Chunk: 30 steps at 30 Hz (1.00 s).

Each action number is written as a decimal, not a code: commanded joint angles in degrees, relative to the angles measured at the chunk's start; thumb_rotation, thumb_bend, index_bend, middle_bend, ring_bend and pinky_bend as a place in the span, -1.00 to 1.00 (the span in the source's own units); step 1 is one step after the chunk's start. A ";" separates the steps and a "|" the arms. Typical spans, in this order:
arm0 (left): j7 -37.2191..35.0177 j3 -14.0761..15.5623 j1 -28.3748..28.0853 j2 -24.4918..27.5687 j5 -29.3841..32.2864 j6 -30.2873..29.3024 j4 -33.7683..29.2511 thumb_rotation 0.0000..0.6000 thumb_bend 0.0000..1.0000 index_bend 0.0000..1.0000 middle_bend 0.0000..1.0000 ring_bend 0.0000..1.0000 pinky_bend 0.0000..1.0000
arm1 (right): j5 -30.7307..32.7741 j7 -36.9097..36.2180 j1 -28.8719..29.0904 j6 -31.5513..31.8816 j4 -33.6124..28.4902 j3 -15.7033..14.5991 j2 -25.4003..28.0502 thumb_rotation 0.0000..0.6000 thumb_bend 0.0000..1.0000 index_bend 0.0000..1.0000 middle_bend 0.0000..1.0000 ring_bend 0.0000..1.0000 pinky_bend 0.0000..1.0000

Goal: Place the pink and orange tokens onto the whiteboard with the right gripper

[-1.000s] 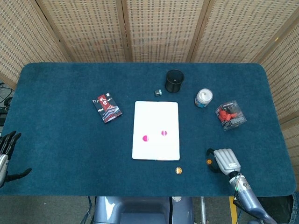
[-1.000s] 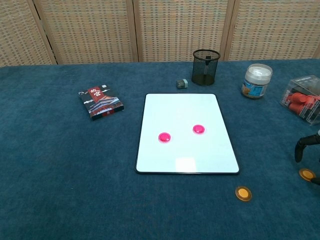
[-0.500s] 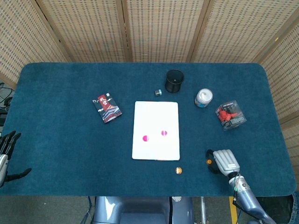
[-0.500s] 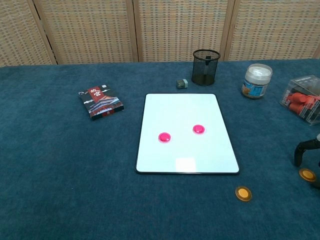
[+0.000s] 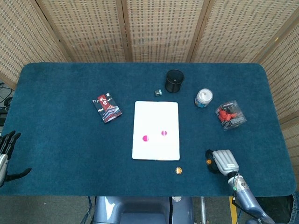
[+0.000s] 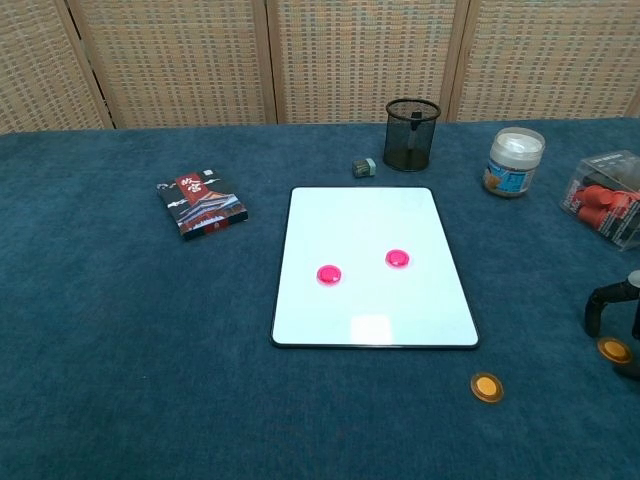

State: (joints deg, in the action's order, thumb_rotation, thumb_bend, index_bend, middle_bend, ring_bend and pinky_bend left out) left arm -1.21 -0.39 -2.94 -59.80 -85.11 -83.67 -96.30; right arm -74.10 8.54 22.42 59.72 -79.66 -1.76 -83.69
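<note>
The whiteboard [image 5: 156, 116] [image 6: 370, 225] lies flat in the middle of the blue table. Two pink tokens [image 5: 145, 138] [image 5: 164, 133] rest on it, also seen from the chest as pink tokens [image 6: 328, 274] [image 6: 398, 259]. One orange token [image 5: 178, 171] [image 6: 487, 386] lies on the cloth just below the board's near right corner. A second orange token [image 5: 209, 162] [image 6: 613, 349] lies further right. My right hand [image 5: 224, 161] [image 6: 612, 308] arches over it, dark fingers apart on either side, holding nothing. My left hand [image 5: 6, 154] hangs at the table's left edge with fingers spread and empty.
A black mesh cup [image 5: 174, 80] and a small grey cube [image 5: 158, 92] stand behind the board. A white jar [image 5: 203, 98] and a clear box of red pieces [image 5: 230, 115] sit at the right. A card box [image 5: 107, 108] lies to the left.
My right hand has shifted slightly left and come down closer around the right orange token. The tokens, the board and the left hand have not moved.
</note>
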 commanded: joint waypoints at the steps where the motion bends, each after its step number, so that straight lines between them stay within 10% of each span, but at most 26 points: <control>1: -0.05 0.01 0.02 0.01 -0.04 -0.05 0.01 1.00 -1.00 -1.00 -1.00 -1.00 -1.00 | -0.25 -0.47 -0.11 -0.10 -0.04 0.18 -0.05 1.00 -0.33 0.08 0.93 1.00 1.00; 17: -0.15 0.00 0.01 0.07 -0.02 0.01 -0.04 1.00 -1.00 -1.00 -1.00 -1.00 -1.00 | -1.44 -1.37 0.01 -0.39 -0.69 1.59 -0.05 1.00 -0.33 0.12 0.93 1.00 1.00; 30: -0.19 -0.21 -0.16 0.13 0.45 0.35 0.03 1.00 -1.00 -1.00 -1.00 -1.00 -1.00 | 6.73 14.49 8.30 -3.83 -14.59 10.00 1.32 1.00 -0.33 0.12 0.93 1.00 1.00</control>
State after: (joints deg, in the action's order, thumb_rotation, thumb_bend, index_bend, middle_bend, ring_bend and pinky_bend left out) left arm -1.38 -0.57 -3.07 -59.68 -84.70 -83.35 -96.29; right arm -70.26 19.31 28.44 57.03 -91.44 6.17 -82.15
